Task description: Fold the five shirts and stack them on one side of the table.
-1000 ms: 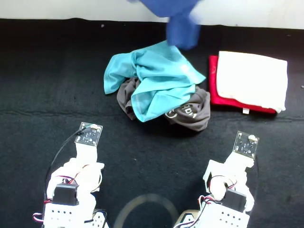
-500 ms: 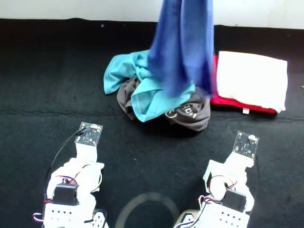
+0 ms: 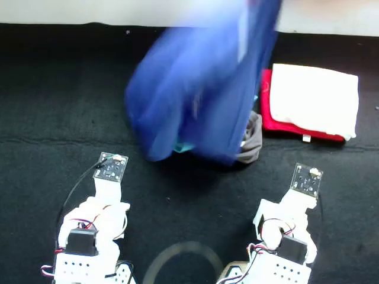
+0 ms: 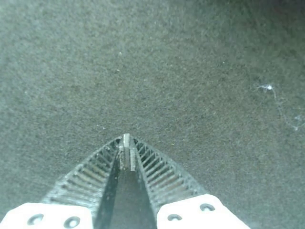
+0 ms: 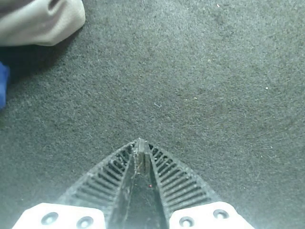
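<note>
Soft blue shirt (image 3: 195, 89), blurred, spread wide over the crumpled pile at mid-table.
A grey shirt (image 3: 253, 139) peeks out beneath it. Beside it, a white shirt (image 3: 314, 97) lies folded square on a red shirt (image 3: 266, 115). Both arms' ribbed, wedge-shaped jaws are closed and empty above the felt-like black table (image 3: 59, 89).

Black counter (image 3: 59, 89): red shirt (image 3: 266, 112) folded at 2 o'clock, grey shirt (image 3: 252, 142) heaped towards 12 o'clock.

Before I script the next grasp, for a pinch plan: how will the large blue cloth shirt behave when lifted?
Probably floppy: the blue cloth shirt spreads in loose folds with no fixed shape. Likely light for its size, being thin fabric. Pulled sideways, it may drag the crumpled grey shirt under it.
</note>
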